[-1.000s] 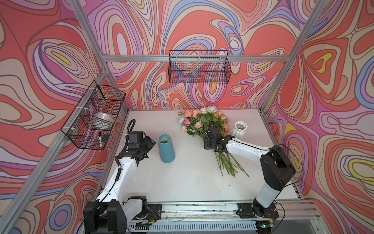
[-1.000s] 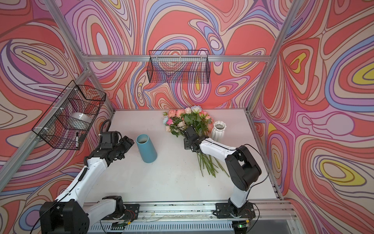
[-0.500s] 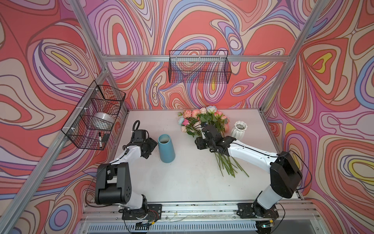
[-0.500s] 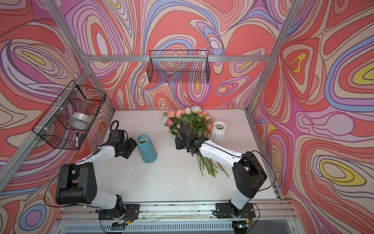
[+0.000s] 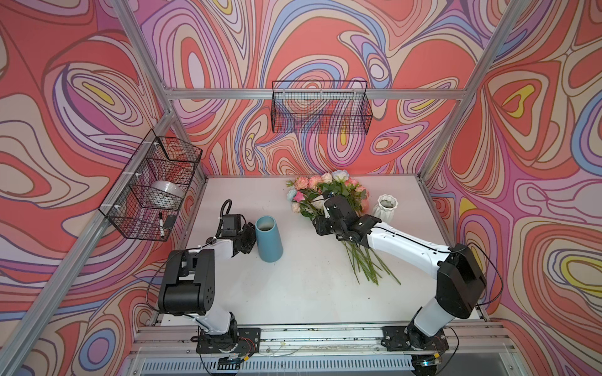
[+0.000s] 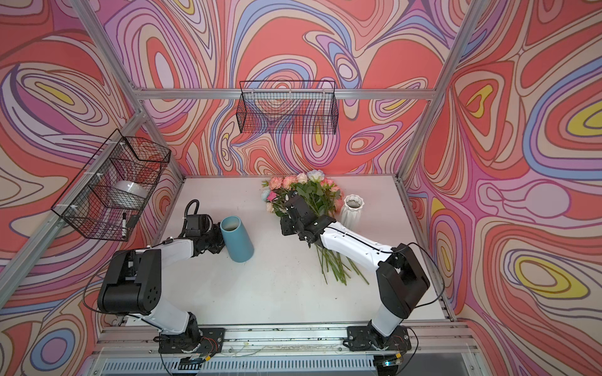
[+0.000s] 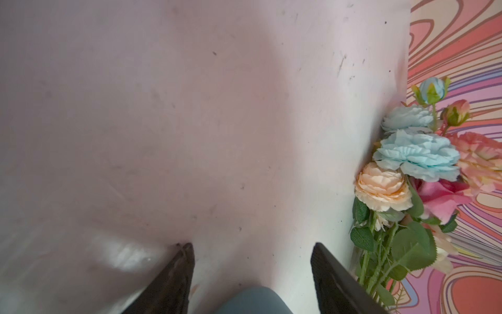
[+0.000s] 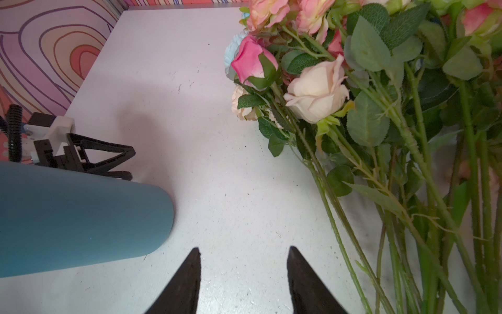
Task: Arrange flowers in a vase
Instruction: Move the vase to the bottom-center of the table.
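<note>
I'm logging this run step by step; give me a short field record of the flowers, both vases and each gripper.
flowers: loose bunch lying on the table, none in a vase
blue vase: upright, no flowers in it, on the left arm's side
white vase: upright, no flowers in it, beside the flowers
left gripper: open, jaws just to the left of the blue vase
right gripper: open, empty, beside the flowers
</note>
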Tool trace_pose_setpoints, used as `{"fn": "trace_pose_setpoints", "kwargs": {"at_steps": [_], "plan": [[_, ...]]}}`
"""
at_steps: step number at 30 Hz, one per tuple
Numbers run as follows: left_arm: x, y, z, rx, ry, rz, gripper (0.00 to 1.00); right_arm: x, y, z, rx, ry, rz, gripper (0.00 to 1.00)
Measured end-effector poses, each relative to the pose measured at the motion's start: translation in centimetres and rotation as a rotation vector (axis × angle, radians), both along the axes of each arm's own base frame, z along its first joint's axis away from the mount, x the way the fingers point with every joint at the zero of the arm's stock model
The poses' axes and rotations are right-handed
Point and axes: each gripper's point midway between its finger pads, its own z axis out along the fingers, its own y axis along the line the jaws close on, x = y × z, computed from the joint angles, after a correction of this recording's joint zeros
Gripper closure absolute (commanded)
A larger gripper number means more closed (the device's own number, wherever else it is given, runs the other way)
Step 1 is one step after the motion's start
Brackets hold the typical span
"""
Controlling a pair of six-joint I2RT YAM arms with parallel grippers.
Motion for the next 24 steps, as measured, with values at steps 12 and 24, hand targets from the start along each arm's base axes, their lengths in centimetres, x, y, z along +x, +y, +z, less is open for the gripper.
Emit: {"fn": "trace_pose_setpoints", "kwargs": {"at_steps": [12, 24], "plan": [[-2.7, -6.8, 0.0, 0.008, -0.012, -0.162, 0.31, 2.0, -3.4, 0.0, -0.039, 0.019, -0.083, 0.51], [-6.1, -13.8, -0.1, 0.006, -0.043, -0.352, 0.32, 1.3, -6.3, -3.9, -0.157, 0.108, -0.1, 0.38]]}}
